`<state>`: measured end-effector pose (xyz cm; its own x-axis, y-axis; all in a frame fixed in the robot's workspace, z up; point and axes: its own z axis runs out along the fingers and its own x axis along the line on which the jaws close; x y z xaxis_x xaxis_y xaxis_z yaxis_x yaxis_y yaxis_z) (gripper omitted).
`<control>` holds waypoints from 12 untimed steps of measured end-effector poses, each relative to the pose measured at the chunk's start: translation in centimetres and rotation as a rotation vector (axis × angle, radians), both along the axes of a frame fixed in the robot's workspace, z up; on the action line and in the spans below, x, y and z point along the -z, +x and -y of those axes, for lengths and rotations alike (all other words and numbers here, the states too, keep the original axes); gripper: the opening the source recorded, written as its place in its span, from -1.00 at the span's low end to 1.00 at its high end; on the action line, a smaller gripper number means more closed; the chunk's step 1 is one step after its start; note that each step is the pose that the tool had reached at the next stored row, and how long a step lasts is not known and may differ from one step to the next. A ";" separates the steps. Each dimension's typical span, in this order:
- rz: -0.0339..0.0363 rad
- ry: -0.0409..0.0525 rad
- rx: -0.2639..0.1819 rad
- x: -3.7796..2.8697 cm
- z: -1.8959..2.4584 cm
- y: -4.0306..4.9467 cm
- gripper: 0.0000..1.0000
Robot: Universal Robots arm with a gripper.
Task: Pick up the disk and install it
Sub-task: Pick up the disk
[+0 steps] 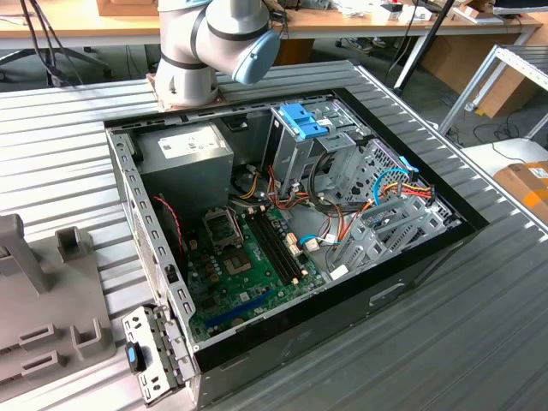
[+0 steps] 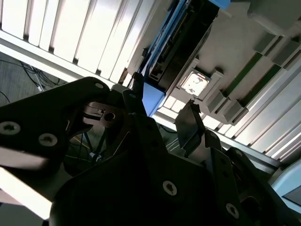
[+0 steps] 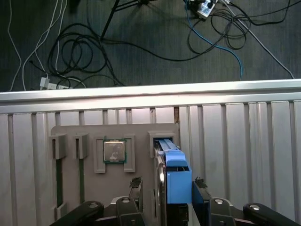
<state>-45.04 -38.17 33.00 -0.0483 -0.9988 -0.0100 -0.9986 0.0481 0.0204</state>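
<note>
Ribbed metal tabletop [image 3: 244,141] carries a grey holder tray [image 3: 141,136]. We see the disk [image 3: 174,174] standing on edge in one of the tray's slots, with a processor chip [image 3: 114,151] seated in the square recess just beside that slot. Our gripper [image 3: 167,182] straddles the disk over the tray, jaws spread and not clamping it.
</note>
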 end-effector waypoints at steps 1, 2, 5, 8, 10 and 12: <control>0.0000 -0.0002 0.000 0.27 0.00 0.00 0.08; 0.0000 -0.0001 0.000 0.45 0.00 0.00 0.08; 0.0000 0.0004 -0.001 0.86 -0.04 -0.01 0.08; 0.0000 0.0053 -0.001 0.98 -0.08 -0.03 0.08; 0.0000 0.0139 -0.001 0.99 -0.08 -0.02 0.08; 0.0001 0.0153 -0.001 0.99 -0.08 -0.02 0.08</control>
<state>-45.07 -38.09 32.01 -0.0474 -0.9986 -0.0253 -0.9987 0.0469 0.0211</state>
